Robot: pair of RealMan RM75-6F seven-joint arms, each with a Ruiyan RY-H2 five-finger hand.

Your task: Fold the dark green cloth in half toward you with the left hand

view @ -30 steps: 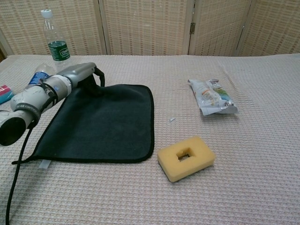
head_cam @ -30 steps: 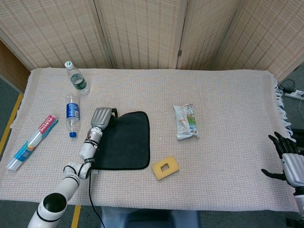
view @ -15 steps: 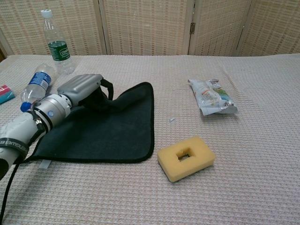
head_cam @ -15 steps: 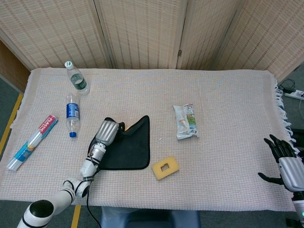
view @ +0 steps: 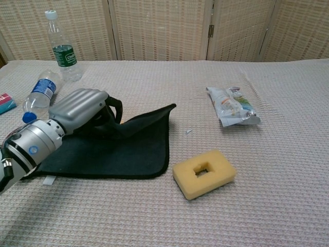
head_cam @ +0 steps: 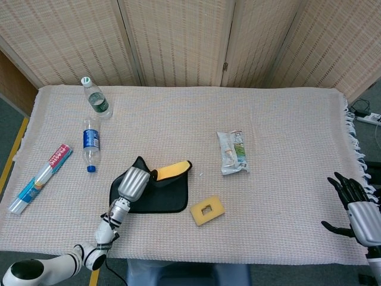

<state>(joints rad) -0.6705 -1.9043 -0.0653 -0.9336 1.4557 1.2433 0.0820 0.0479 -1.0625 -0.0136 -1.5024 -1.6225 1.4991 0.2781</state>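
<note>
Dark green cloth point(view: 128, 149) lower left of centre, fold roughly half done: near edge flat, far edge lifted, yellow underside showing. Left hand point(view: 85, 110) fingers apparently pinching far edge. Right hand point(head_cam: 356, 202), lower right, fingers spread, empty.

The head view looks steeply down over the whole table point(head_cam: 286, 119); the chest view sits low and near, facing the screens. Both share the cloth point(head_cam: 161, 193) and sponge point(view: 204, 173).
</note>
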